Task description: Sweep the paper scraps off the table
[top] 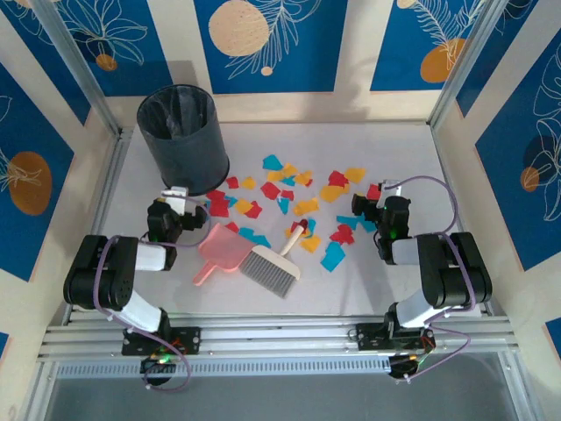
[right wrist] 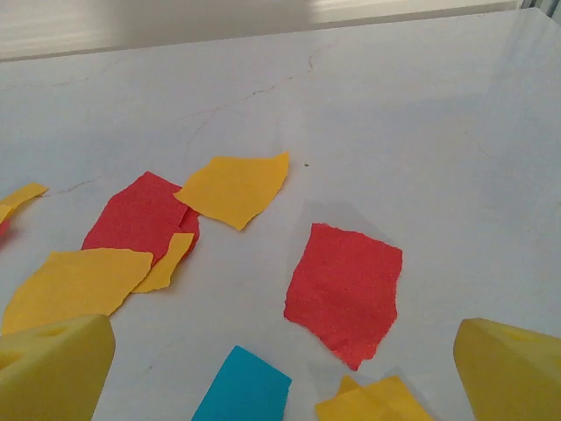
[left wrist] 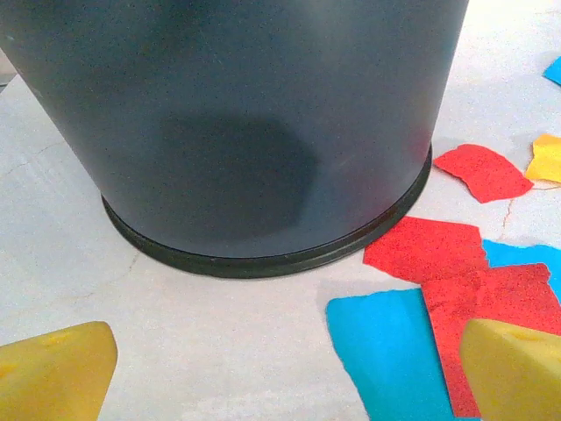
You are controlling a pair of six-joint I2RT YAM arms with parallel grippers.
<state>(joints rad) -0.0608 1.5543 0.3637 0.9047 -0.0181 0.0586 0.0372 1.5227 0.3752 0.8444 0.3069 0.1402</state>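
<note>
The paper scraps (top: 334, 255) are lying scattered across the middle of the desk (top: 351, 298), beside the bin (top: 182, 132). The dustpan (top: 219, 253) and brush (top: 273, 267) are resting at their near edge, likely awaiting pickup. The left tool (left wrist: 280, 368) and right tool (right wrist: 280, 368) are flanking the pile, both spread wide, gripping nothing.

From my left wrist, the black bin (left wrist: 263, 123) runs off the top edge, so I cannot see its rim. My left pincer (left wrist: 280, 373) has its yellow fingertips (left wrist: 53, 373) cropped at the bottom corners, and a cyan scrap (left wrist: 394, 360) is cut off between them. From my right wrist, my right pincer (right wrist: 280, 368) is cropped likewise, as is another cyan scrap (right wrist: 243, 386). From above, both pincers are small but visible.
</note>
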